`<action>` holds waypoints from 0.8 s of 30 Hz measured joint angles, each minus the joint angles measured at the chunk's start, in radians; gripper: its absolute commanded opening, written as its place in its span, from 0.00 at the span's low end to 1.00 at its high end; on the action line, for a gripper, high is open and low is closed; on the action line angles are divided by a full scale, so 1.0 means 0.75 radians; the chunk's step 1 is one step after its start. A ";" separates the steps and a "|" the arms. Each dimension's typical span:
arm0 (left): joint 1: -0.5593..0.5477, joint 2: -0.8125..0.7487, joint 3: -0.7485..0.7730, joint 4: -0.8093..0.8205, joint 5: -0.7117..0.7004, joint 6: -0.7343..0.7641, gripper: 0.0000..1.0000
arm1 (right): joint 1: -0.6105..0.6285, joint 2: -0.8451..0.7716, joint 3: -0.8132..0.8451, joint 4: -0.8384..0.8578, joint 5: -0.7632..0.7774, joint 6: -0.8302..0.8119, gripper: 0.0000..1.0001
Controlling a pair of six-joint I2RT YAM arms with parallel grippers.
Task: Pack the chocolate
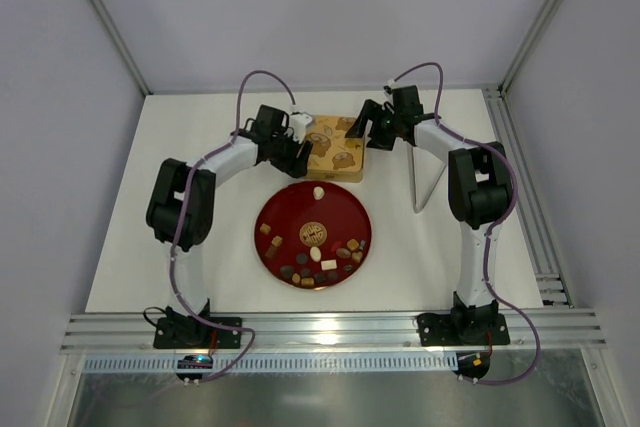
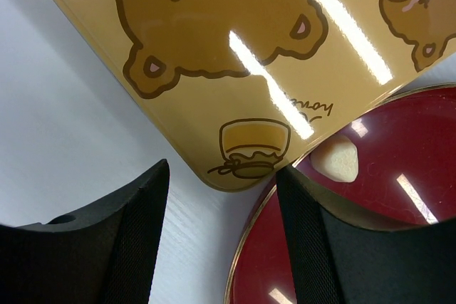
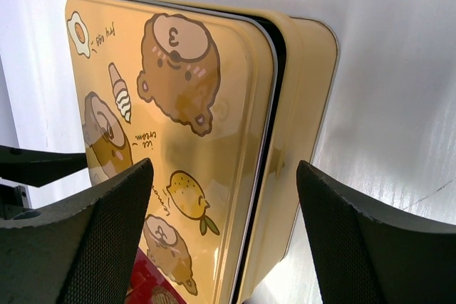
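Note:
The chocolate (image 1: 315, 252), several small dark, light brown and cream pieces, lies on a round red plate (image 1: 275, 209). One cream piece (image 1: 318, 192) sits at the plate's far edge and also shows in the left wrist view (image 2: 337, 159). A square gold tin (image 1: 338, 152) with a cartoon-bear lid stands just behind the plate. My left gripper (image 1: 291, 153) is open and empty at the tin's near left corner (image 2: 242, 165), its fingertips (image 2: 142, 218) above the table and the plate rim. My right gripper (image 1: 366, 133) is open, its jaws straddling the tin's right edge (image 3: 274, 140) without touching it.
A thin grey V-shaped frame lies right of the tin, beside the right arm. Metal rails run along the table's right side (image 1: 520, 187) and front (image 1: 330, 327). White walls enclose the table.

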State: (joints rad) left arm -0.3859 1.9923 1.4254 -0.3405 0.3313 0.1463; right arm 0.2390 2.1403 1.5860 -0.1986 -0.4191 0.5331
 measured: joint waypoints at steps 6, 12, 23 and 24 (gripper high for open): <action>-0.004 0.024 0.040 -0.001 0.000 0.002 0.61 | 0.000 0.000 0.003 0.003 -0.001 0.000 0.82; -0.021 0.056 0.086 -0.001 -0.001 0.016 0.60 | 0.000 0.000 0.013 0.005 0.000 -0.001 0.82; -0.043 0.075 0.110 -0.016 -0.023 0.026 0.59 | -0.006 0.000 0.013 0.001 0.008 0.001 0.73; -0.043 0.078 0.117 -0.023 -0.024 0.026 0.59 | -0.007 0.000 0.013 -0.003 0.011 0.001 0.73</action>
State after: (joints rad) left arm -0.4183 2.0510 1.5131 -0.3576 0.3134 0.1661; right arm 0.2337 2.1403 1.5955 -0.2008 -0.4110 0.5339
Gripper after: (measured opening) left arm 0.599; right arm 0.746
